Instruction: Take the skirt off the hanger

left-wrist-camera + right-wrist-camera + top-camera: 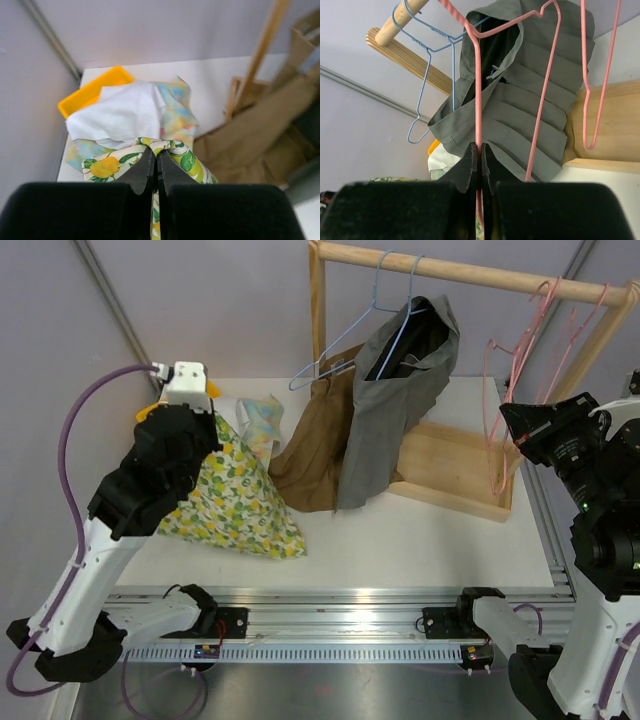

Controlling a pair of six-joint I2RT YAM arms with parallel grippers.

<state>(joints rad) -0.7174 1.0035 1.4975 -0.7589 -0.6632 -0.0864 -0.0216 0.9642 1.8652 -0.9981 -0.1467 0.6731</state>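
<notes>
The lemon-print skirt hangs from my left gripper, its lower hem resting on the white table. In the left wrist view the gripper is shut on a bunched fold of this skirt. My right gripper is shut on the wire of a bare pink hanger that hangs from the wooden rail. In the right wrist view the gripper pinches that pink hanger; no cloth is on it.
A grey pleated skirt hangs on a blue hanger, with a brown garment beside it. Another pink hanger hangs at the right. The rack's wooden base lies below. A yellow bin, white cloth and pastel cloth sit back left.
</notes>
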